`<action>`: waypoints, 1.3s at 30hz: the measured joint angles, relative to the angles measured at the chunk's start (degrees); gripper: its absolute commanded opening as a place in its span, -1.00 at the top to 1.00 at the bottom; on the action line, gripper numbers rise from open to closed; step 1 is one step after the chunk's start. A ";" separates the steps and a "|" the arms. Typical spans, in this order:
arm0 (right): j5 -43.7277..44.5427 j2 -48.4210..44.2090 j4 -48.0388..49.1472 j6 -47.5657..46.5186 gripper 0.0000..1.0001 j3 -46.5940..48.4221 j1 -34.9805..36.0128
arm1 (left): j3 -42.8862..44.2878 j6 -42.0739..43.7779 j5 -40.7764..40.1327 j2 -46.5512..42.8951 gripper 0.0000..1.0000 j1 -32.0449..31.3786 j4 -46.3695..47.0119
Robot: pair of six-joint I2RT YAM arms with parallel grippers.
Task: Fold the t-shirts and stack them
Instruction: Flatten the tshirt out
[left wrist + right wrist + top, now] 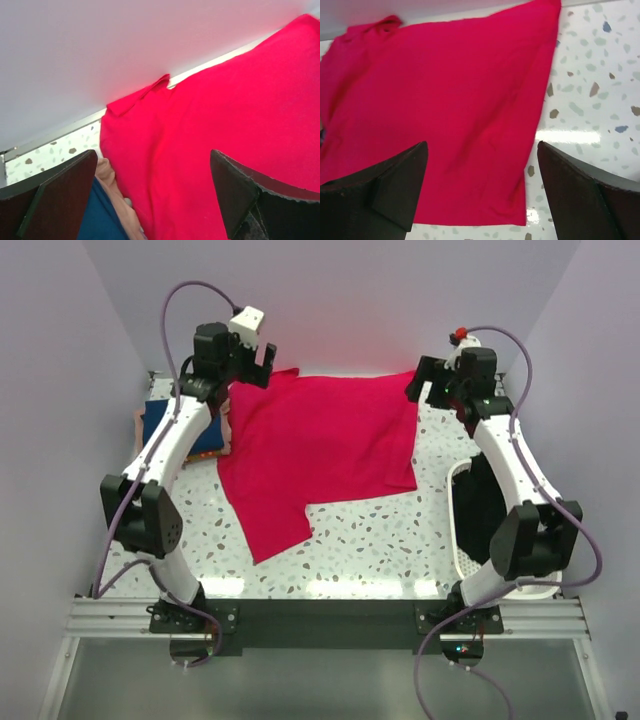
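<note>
From above, the red t-shirt (320, 455) lies spread on the bench (370, 550), its far edge spanning from the left tool (255, 365) to the right tool (428, 390); the left wrist view shows jaws apart and empty over its far-left corner; the right wrist view shows the same above its right edge.

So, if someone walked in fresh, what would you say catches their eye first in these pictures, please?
The bright red t-shirt spread out across the middle of the speckled table dominates every view. Next come the two arms, with the left hand and right hand both open above the shirt's far corners. A white basket with something dark inside sits at the table's right edge.
</note>
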 measured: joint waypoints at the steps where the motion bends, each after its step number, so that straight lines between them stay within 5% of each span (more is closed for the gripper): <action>1: -1.01 -1.88 1.14 0.37 -0.80 -1.29 0.42 | -2.56 -0.81 0.83 -2.34 -1.00 -0.09 1.55; 8: -0.76 -3.43 1.42 -0.44 -0.35 -9.25 6.40 | -17.35 -6.21 4.26 -6.78 -1.00 -1.97 5.40; 18: 3.85 -3.45 -0.76 -1.29 -0.11 -21.99 12.81 | -36.17 -14.95 6.43 -7.32 -1.00 -5.64 8.00; 39: 8.35 3.89 1.29 -1.68 0.11 -26.51 13.81 | -45.22 -18.53 7.21 -8.22 -1.00 -5.64 12.46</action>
